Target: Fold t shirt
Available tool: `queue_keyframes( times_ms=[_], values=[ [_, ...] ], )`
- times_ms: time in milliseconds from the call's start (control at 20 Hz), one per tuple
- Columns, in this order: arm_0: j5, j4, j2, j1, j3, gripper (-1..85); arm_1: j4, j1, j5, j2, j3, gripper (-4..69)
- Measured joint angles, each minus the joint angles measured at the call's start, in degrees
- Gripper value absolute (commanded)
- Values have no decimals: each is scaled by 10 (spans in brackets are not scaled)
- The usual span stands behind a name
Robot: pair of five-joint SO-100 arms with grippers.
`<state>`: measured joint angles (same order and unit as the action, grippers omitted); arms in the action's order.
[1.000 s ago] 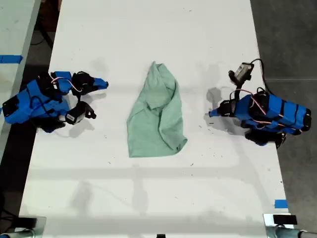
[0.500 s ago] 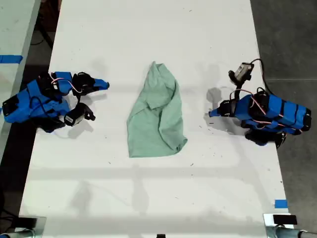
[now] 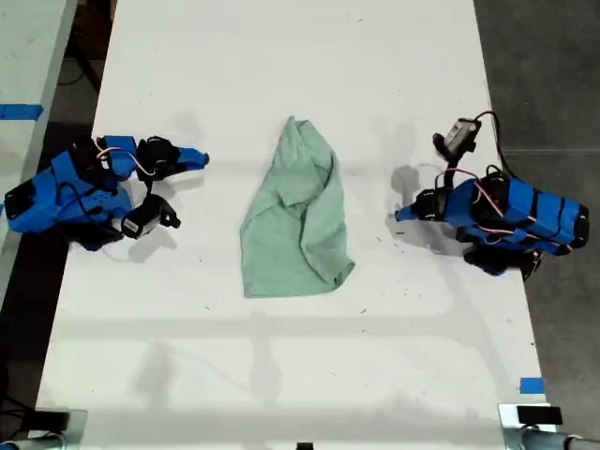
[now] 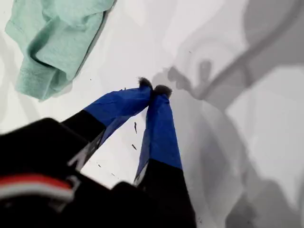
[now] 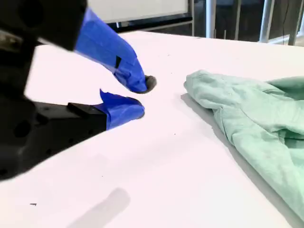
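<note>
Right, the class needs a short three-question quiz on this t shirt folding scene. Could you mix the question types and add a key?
1. True or false: my first gripper is holding the t shirt.
2. Multiple choice: in the exterior view, where does the t shirt lie on the table? A) between the two arms; B) under one arm; C) hanging over the table's edge.
3. Short answer: which gripper's jaws stand apart, my first gripper or my second gripper?

Key: 1 false, its jaws are shut on nothing and clear of the cloth; 2 A; 3 my second gripper.
</note>
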<state>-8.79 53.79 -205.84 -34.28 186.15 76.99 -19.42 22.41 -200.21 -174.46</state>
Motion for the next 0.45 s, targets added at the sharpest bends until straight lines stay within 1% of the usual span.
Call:
queue_keyframes(
  times_ms=[450],
  values=[
    [0,0,0,0,0,-3,0,4,-1,0,0,16]
  ],
)
